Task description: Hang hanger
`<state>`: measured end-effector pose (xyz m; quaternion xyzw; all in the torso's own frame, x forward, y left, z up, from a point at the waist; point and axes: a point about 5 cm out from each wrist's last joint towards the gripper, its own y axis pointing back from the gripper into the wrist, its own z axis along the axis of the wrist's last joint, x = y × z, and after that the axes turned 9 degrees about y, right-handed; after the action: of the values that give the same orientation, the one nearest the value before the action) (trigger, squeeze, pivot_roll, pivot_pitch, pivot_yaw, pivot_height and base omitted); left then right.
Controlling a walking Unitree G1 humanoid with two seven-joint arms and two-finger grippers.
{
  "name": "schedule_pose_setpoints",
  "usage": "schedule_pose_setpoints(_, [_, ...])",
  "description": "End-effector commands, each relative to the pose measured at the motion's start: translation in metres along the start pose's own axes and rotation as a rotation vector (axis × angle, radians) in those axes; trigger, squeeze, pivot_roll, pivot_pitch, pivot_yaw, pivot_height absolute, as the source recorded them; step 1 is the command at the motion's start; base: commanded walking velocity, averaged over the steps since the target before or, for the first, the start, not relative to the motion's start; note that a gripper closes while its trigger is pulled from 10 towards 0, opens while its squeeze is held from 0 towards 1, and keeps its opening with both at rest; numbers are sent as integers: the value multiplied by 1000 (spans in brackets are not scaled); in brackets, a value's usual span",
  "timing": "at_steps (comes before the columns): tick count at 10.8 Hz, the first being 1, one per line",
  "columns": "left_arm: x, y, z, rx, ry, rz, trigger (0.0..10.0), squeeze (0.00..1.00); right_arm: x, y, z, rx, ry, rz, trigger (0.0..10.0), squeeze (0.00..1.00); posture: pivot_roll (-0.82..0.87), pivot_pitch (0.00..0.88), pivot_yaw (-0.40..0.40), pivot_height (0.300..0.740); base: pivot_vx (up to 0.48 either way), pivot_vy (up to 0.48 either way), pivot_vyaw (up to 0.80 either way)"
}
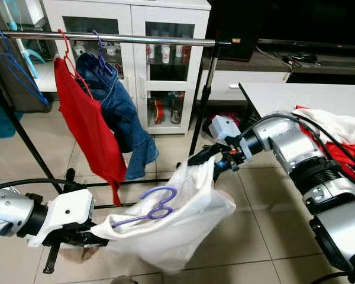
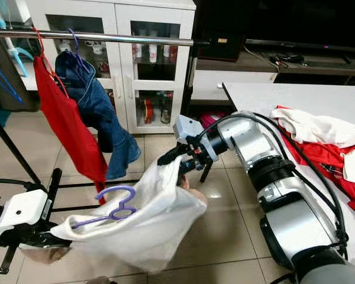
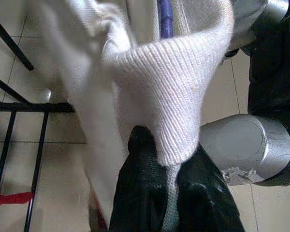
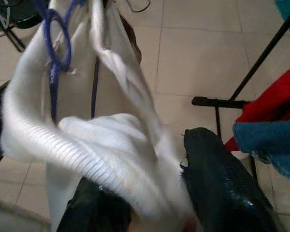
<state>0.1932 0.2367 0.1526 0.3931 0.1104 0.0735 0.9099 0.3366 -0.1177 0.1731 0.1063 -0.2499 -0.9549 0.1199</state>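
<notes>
A long chrome clothes rail (image 1: 136,39) is seen across the upper part of the scene on black legs, already carrying a red garment (image 1: 89,127) and blue jeans (image 1: 121,115) on hangers. A white desk (image 1: 307,97) at the robot's right bears a heap of white and red laundry (image 1: 343,139). Over the tiled floor (image 1: 248,236), well below the rail, a white ribbed-knit garment (image 1: 177,219) is held stretched between the two arms, apparently so that it is drawn over the hanger's ends. One soft, slack edge is clenched by the left gripper (image 3: 170,193), the fabric pinched between its black fingers; the opposite edge is grasped by the right gripper (image 4: 154,208). The thin purple plastic hanger (image 1: 151,210), hook curled, is tucked inside the garment's neck opening, not yet hung.
</notes>
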Motion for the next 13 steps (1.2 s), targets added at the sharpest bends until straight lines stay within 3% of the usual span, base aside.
schedule_pose_setpoints(1, [-3,-2,2,18,-15,-28,0,0,3,5,1,15,14,14,10000,1000,26,0,-62,740,0,0,0])
schedule_pose_setpoints(2, [-4,-3,1,30,-5,-35,0,0,4,5,-4,112,68,22,10000,1000,24,0,-65,740,0,0,0])
schedule_pose_setpoints(4, [-5,-5,1,29,4,-41,0,0,8,2,3,97,100,66,10000,1000,24,0,-72,740,0,0,0])
schedule_pose_setpoints(5, [-4,-5,0,0,14,-19,0,0,-6,6,18,-20,106,-71,10000,1000,29,0,-80,740,0,0,0])
schedule_pose_setpoints(7, [-3,1,-2,-57,54,36,0,0,-14,27,15,-34,88,-255,10000,1000,29,0,-84,740,0,0,0])
schedule_pose_setpoints(8, [-2,5,-3,-68,63,57,0,0,-4,41,4,-23,35,-247,10000,1000,26,0,-81,740,0,0,0])
schedule_pose_setpoints(10, [-1,11,1,-99,50,93,0,0,9,52,-8,-26,-13,-281,10000,1000,19,0,-74,740,0,0,0])
schedule_pose_setpoints(12, [-1,12,4,-104,34,101,0,0,14,42,-6,-95,-50,-292,10000,1000,16,0,-72,740,0,0,0])
schedule_pose_setpoints(13, [1,11,7,-112,20,104,0,0,14,27,-1,-151,-82,-286,10000,1000,16,0,-70,740,0,0,0])
